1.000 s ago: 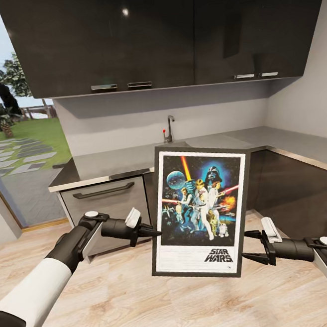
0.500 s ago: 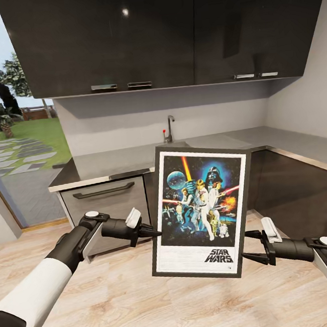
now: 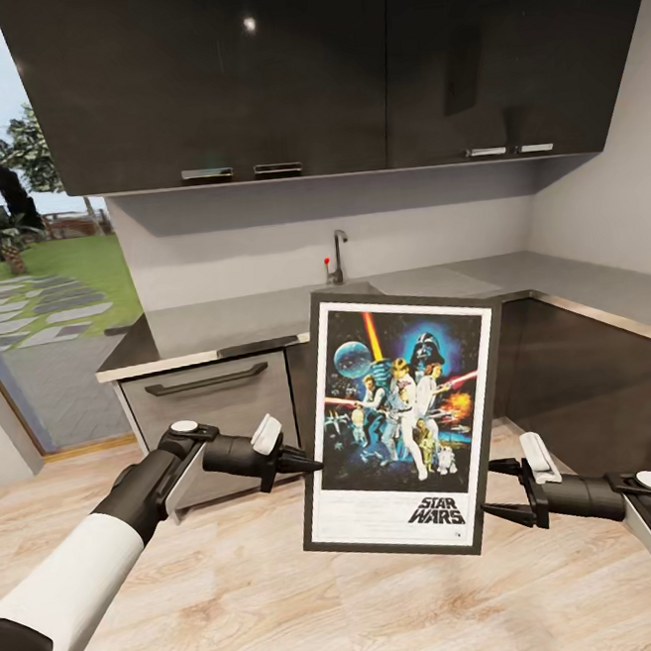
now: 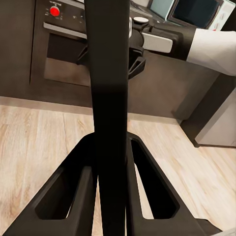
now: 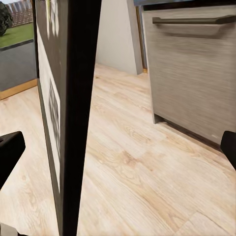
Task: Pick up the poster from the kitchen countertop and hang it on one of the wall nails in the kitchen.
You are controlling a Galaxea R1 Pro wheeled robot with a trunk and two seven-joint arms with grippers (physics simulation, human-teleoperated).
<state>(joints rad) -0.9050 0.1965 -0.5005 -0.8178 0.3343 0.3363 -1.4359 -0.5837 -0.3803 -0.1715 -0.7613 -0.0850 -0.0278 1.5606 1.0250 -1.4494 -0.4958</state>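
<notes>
1. The rectangular Star Wars poster in a thin black frame with a white border (image 3: 401, 420) is hanging in mid-air above the light wood plank floor (image 3: 293, 607), in front of the long matte grey kitchen countertop with a metal front edge (image 3: 216, 326), well clear of it.
2. The poster is standing roughly upright, tilted slightly (top leaning to the robot's right), artwork facing the head camera.
3. The left black two-finger gripper (image 3: 301, 461) is clamping the poster's left frame edge; in the left wrist view both fingers (image 4: 73, 187) are pressing against the dark frame (image 4: 110, 98) between them.
4. The right black two-finger gripper (image 3: 496, 493) is sitting at the poster's lower right edge. The right wrist view shows its fingertips (image 5: 10, 152) spread wide, well apart from the frame (image 5: 78, 98) (so no grip on that side).
5. The chrome tap (image 3: 339, 255) is standing on the countertop behind the poster, under the glossy black wall cabinets (image 3: 321, 67).
</notes>
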